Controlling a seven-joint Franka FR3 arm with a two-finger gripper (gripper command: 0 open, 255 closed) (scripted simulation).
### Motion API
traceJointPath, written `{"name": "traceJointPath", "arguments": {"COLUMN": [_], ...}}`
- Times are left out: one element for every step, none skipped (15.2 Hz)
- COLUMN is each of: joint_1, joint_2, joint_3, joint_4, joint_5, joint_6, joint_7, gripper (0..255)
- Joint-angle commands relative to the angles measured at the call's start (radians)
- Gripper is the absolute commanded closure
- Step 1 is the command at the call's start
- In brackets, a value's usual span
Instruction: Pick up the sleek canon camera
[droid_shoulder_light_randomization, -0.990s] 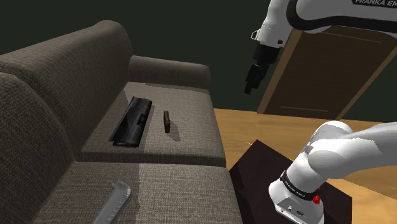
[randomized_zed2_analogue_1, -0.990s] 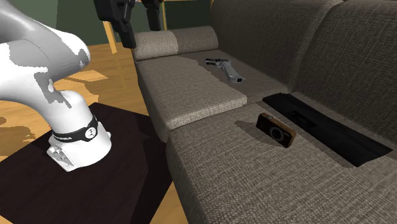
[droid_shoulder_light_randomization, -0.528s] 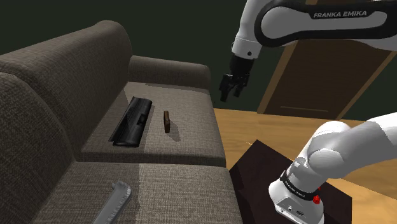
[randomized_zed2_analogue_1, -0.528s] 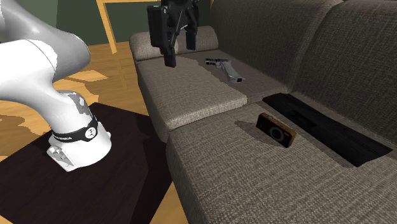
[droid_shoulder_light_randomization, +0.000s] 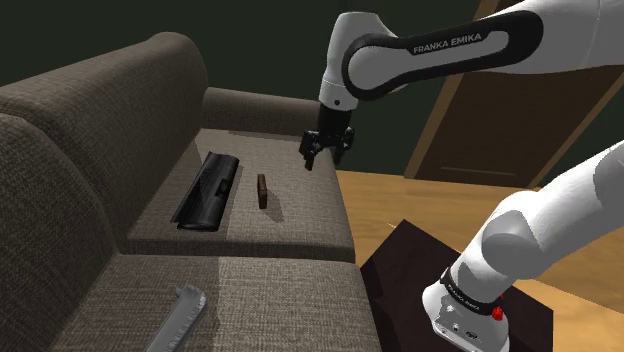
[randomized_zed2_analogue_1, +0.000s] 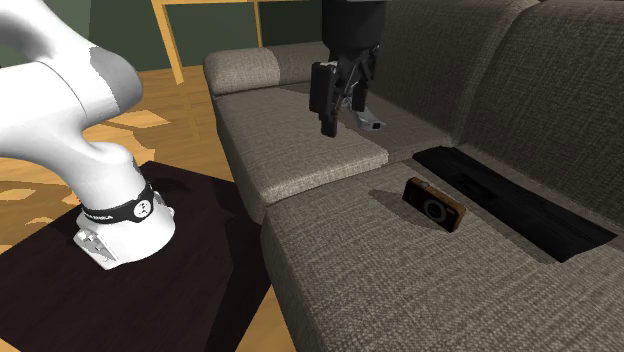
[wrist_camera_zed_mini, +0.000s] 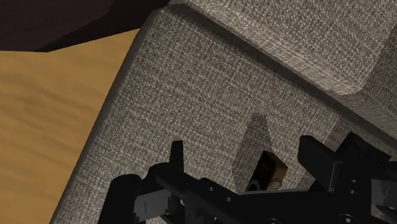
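Observation:
The camera (droid_shoulder_light_randomization: 262, 190) is a small brown body with a black front and a round lens (randomized_zed2_analogue_1: 434, 205). It stands upright on the sofa's seat cushion (droid_shoulder_light_randomization: 300, 215). My black gripper (droid_shoulder_light_randomization: 323, 155) hangs open in the air above the seat, to the shoulder view's right of the camera and well clear of it. In the second exterior view the gripper (randomized_zed2_analogue_1: 340, 100) hovers up and to the left of the camera. In the wrist view the fingers (wrist_camera_zed_mini: 177, 156) stand wide apart with nothing between them, and part of the camera (wrist_camera_zed_mini: 270, 172) peeks out beyond the hand.
A flat black device (droid_shoulder_light_randomization: 208, 190) lies along the backrest beside the camera. A grey pistol-shaped thing (droid_shoulder_light_randomization: 180, 318) lies on the neighbouring cushion. The sofa armrest (droid_shoulder_light_randomization: 265, 110), a wooden door (droid_shoulder_light_randomization: 500, 120), the wood floor (droid_shoulder_light_randomization: 420, 200) and my dark stand (droid_shoulder_light_randomization: 400, 270) surround the spot.
The arm has swung from above the floor beside the sofa to over the seat cushion, lowering the gripper towards the camera. The fingers stayed open. Nothing on the sofa moved.

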Motion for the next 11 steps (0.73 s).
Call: {"name": "traceJointPath", "arguments": {"joint_1": [-0.009,-0.014,-0.017,-0.02,-0.021,-0.022,-0.021,-0.018,-0.014,-0.009,-0.002], "joint_2": [0.087,0.128,0.17,0.212,0.255,0.298,0.341,0.385,0.428,0.471,0.514], "joint_3": [0.032,0.044,0.055,0.064,0.072,0.078,0.082,0.084,0.084,0.082,0.078], "joint_4": [0.038,0.06,0.083,0.107,0.133,0.16,0.188,0.218,0.249,0.281,0.315], "joint_5": [-0.018,-0.031,-0.046,-0.063,-0.081,-0.101,-0.121,-0.142,-0.164,-0.184,-0.205], "joint_6": [0.049,0.068,0.086,0.102,0.116,0.129,0.141,0.151,0.159,0.165,0.17], "joint_7": [0.077,0.113,0.15,0.187,0.225,0.263,0.3,0.338,0.374,0.41,0.444], "gripper": [0,0,0,0,0,0,0,0,0,0,0]}}
